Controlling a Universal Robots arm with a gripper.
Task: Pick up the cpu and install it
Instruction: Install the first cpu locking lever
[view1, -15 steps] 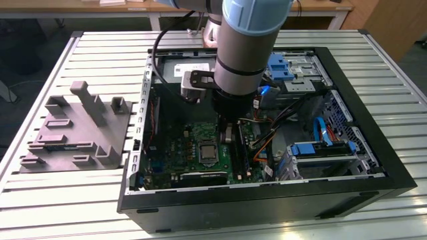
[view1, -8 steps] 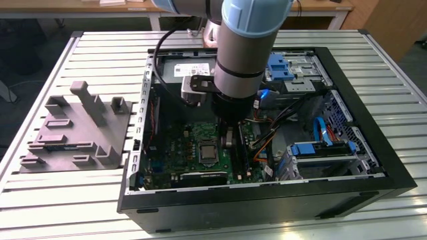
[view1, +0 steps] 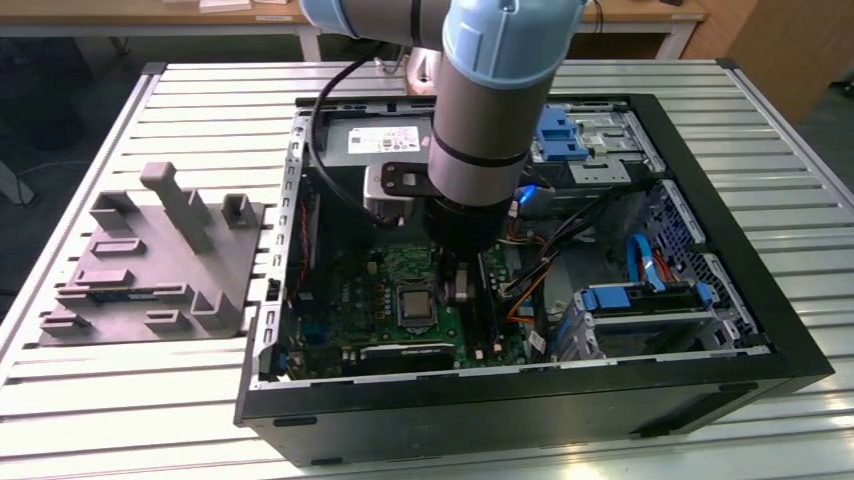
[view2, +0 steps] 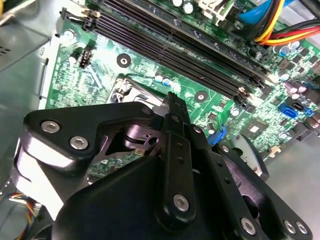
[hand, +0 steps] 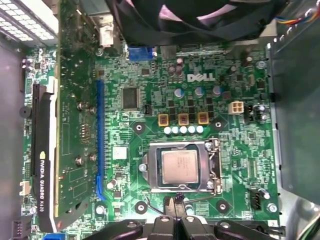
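Open PC case (view1: 747, 330) fills the exterior view's middle. Lower centre of the first wrist view, the cpu (hand: 178, 166) already sits in its socket (hand: 216, 167). Gripper (hand: 176, 215) looks clenched on nothing. Chip's probably light, stiff, fragile; edges only.

arm (view1: 487, 110) cut off above, motherboard (view2: 150, 65) partly behind jaws, tray (view1: 147, 260) contents unclear
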